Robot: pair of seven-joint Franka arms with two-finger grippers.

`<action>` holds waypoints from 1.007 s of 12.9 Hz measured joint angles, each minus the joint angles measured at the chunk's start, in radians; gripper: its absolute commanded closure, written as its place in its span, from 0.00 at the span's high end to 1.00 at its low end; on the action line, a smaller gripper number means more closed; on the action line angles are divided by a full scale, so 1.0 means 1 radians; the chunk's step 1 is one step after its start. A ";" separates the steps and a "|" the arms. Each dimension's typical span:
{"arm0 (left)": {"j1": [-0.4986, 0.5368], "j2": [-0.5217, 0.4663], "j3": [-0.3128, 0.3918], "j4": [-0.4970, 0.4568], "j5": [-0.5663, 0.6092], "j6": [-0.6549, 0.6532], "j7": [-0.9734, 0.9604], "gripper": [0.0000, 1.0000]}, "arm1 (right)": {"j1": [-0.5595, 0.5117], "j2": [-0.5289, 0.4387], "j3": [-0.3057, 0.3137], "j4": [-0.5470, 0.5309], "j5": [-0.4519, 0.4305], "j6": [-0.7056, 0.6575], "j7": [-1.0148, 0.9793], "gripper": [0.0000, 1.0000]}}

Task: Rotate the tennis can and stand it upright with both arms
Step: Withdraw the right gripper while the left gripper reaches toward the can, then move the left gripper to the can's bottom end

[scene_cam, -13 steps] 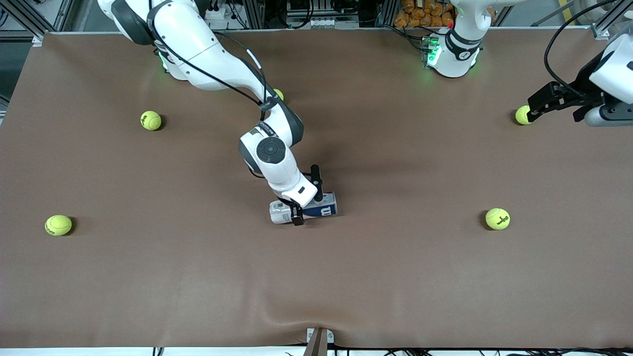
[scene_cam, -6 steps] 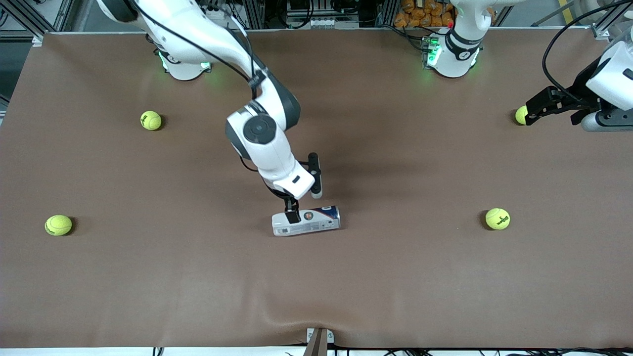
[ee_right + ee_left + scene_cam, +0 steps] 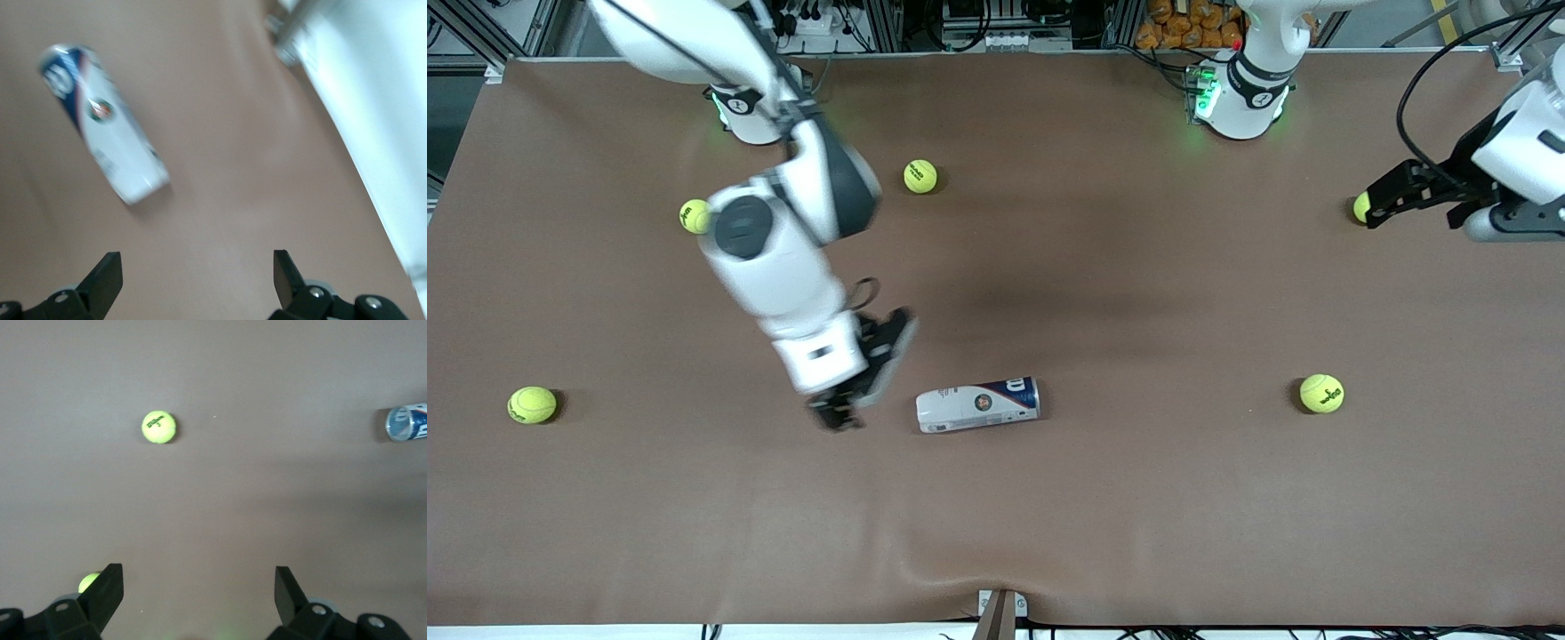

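The tennis can (image 3: 977, 404) lies on its side on the brown table, its white end toward the right arm's end, its navy end with the W logo toward the left arm's end. It also shows in the right wrist view (image 3: 103, 127) and, at the edge, in the left wrist view (image 3: 408, 422). My right gripper (image 3: 863, 378) is open and empty, in the air just beside the can's white end, apart from it. My left gripper (image 3: 1383, 200) is open and empty at the left arm's end of the table, over a tennis ball (image 3: 1359, 207).
Several yellow-green tennis balls lie about: one (image 3: 1321, 393) toward the left arm's end, one (image 3: 920, 176) near the right arm's base, one (image 3: 694, 216) partly covered by the right arm, one (image 3: 532, 404) at the right arm's end. The table's front edge has a metal clamp (image 3: 1000, 612).
My right gripper has let go of the can and swung up and away toward the right arm's end. The can rolled slightly and now lies free. The left arm barely moved.
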 measured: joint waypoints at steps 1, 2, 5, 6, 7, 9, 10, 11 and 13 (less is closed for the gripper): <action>-0.014 0.025 -0.001 -0.003 -0.013 0.036 0.000 1.00 | -0.054 -0.020 -0.001 0.000 0.000 -0.031 0.040 1.00; -0.029 0.058 -0.001 -0.005 -0.024 0.082 0.000 1.00 | -0.104 -0.040 -0.002 0.000 0.000 -0.062 0.073 1.00; -0.087 0.186 -0.002 -0.010 -0.106 0.239 -0.020 1.00 | -0.199 -0.126 -0.019 0.001 -0.002 -0.211 0.150 1.00; -0.106 0.233 -0.003 -0.012 -0.131 0.299 -0.037 1.00 | -0.207 -0.164 -0.035 0.001 -0.002 -0.266 0.165 1.00; -0.124 0.281 -0.003 -0.014 -0.150 0.359 -0.051 1.00 | -0.212 -0.203 -0.051 0.001 -0.003 -0.321 0.178 1.00; -0.149 0.374 -0.003 -0.013 -0.194 0.452 -0.058 1.00 | -0.229 -0.271 -0.076 -0.001 -0.004 -0.416 0.199 1.00; -0.156 0.423 -0.003 -0.011 -0.228 0.495 -0.058 1.00 | -0.252 -0.303 -0.079 -0.002 -0.006 -0.473 0.224 1.00; -0.162 0.469 -0.003 -0.004 -0.277 0.526 -0.058 1.00 | -0.280 -0.333 -0.079 -0.003 -0.006 -0.538 0.259 1.00; -0.171 0.557 -0.004 0.022 -0.392 0.547 -0.058 1.00 | -0.318 -0.391 -0.080 -0.004 -0.006 -0.644 0.353 1.00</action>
